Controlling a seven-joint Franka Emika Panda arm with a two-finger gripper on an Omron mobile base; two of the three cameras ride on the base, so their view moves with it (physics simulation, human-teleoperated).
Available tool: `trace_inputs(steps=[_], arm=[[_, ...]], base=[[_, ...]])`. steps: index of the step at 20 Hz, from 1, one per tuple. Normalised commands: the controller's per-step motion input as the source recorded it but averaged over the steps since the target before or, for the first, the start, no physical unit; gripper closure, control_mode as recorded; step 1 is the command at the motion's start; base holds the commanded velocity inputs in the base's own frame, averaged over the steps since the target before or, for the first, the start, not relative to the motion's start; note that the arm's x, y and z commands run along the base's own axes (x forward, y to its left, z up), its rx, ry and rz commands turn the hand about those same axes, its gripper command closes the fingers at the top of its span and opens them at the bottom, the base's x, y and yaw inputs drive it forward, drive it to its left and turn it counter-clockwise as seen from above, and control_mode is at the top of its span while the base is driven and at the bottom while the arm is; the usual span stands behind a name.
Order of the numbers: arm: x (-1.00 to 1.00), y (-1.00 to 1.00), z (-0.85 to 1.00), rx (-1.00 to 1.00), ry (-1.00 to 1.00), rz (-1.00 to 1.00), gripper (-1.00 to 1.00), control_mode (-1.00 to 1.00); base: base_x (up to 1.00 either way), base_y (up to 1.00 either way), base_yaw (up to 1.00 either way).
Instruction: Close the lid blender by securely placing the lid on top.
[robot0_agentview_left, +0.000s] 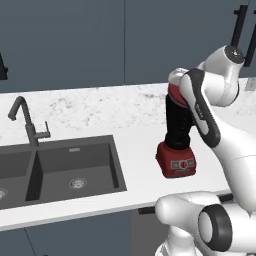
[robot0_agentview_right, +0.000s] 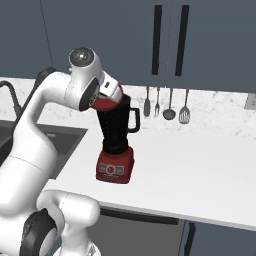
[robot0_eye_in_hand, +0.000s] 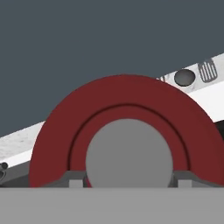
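**Mia:** Where is the blender (robot0_agentview_right: 117, 145)?

**Ben:** It stands on the white surface (robot0_agentview_right: 200, 165), to the right of the dark sink (robot0_agentview_left: 65, 170). The tall black jar stands straight up on its red square base. Its long side runs up and down. Its handle sticks out toward the spoons hanging on the wall (robot0_agentview_right: 165, 105).

**Mia:** What is in the jar?

**Ben:** The jar is too dark to see inside.

**Mia:** And the lid (robot0_eye_in_hand: 127, 144)?

**Ben:** The red lid sits at the top of the jar, right at its rim. It looks a bit tilted in the right base view. I cannot tell if it is pushed all the way on.

**Mia:** What about the tool (robot0_eye_in_hand: 127, 183)?

**Ben:** It is closed on the lid. In the hand view, its two fingertips (robot0_eye_in_hand: 75, 181) press on each side of the grey knob. The tool comes from above.

**Mia:** And the sink?

**Ben:** It has two bowls, and a tap (robot0_agentview_left: 27, 122) stands behind them.
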Motion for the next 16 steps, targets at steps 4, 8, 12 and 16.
trace_inputs(steps=[4, 8, 12, 16], arm=[[0.25, 0.00, 0.05, -0.01, 0.00, 0.00, 1.00, -1.00], [0.30, -0.05, 0.00, 0.00, 0.00, 0.00, 1.00, -1.00], [0.35, -0.06, 0.01, 0.00, 0.00, 0.00, 1.00, -1.00], [0.29, -0.14, 0.00, -0.04, 0.00, 0.00, 1.00, -1.00]], base=[[0.00, 0.00, 0.00], [0.00, 0.00, 0.00], [0.00, 0.00, 0.00], [0.00, 0.00, 0.00]])
